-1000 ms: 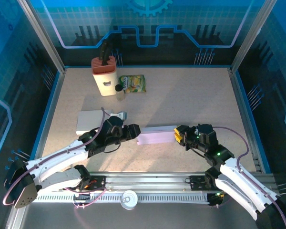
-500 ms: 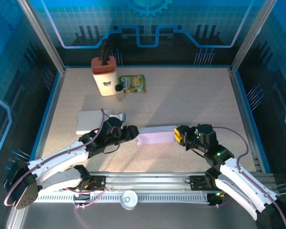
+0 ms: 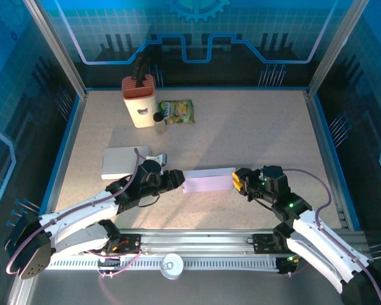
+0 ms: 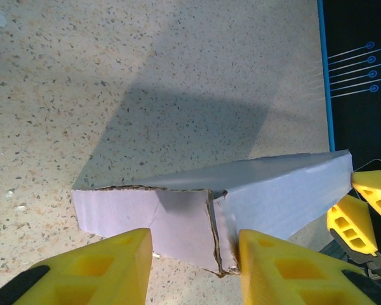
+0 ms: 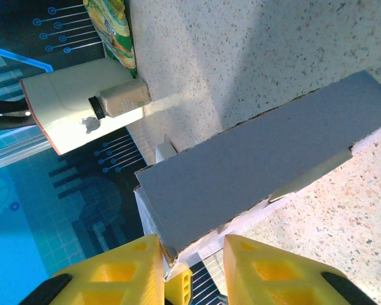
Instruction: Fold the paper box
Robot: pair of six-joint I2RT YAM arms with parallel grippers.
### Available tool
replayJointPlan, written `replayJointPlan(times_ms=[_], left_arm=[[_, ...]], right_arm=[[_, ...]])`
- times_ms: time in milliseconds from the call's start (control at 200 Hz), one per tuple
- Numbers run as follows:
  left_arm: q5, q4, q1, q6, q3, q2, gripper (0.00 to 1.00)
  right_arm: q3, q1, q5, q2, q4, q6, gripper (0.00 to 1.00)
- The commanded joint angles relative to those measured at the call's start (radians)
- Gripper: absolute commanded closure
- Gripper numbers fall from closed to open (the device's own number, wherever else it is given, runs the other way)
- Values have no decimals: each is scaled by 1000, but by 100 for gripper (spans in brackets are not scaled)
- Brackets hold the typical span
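Right pincer (image 3: 236, 182) (part open) straddles the paper box (image 3: 208, 180) at its right end on the bench (image 3: 260, 127). Left pincer (image 3: 177, 177) (half-open) straddles the left end.

Knife block (image 3: 138, 100), snack packet (image 3: 177, 112), small bottle (image 3: 157, 121)

Light falls from overhead, fairly even, and the speckled table (image 3: 241, 127) looks bright and warm against the blue glow of the walls (image 3: 25, 95) around it. A soft, broad shadow slants across it. From the left wrist, the paper box (image 4: 273, 197) throws a dark, clear-edged shadow behind it. The yellow fingers (image 4: 101, 267) of the left gripper (image 4: 193, 270) look a touch soft, perhaps out of focus. From the right wrist, the tabletop washes pale beside the white bottle (image 5: 120, 98).
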Motion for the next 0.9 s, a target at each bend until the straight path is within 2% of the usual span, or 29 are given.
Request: replayJointPlan(times_ms=[0,490,630,685,775,895], left_arm=[[-4,-62,9,0,-54,7,62],[13,15,9,20,-103,85,73],[21,61,8,25,-125,112,82],[25,74,9,27,-132,110,86],[22,77,8,29,-136,86,87],[7,34,7,40,-119,33,87]], right_arm=[[-27,-18,32,19,-159,-24,71],[-58,-25,53,30,-204,-42,75],[-47,-27,53,29,-218,-46,75],[-35,-27,55,28,-231,-54,75],[15,-26,68,19,-281,-91,76],[121,-21,113,-6,-392,-145,71]])
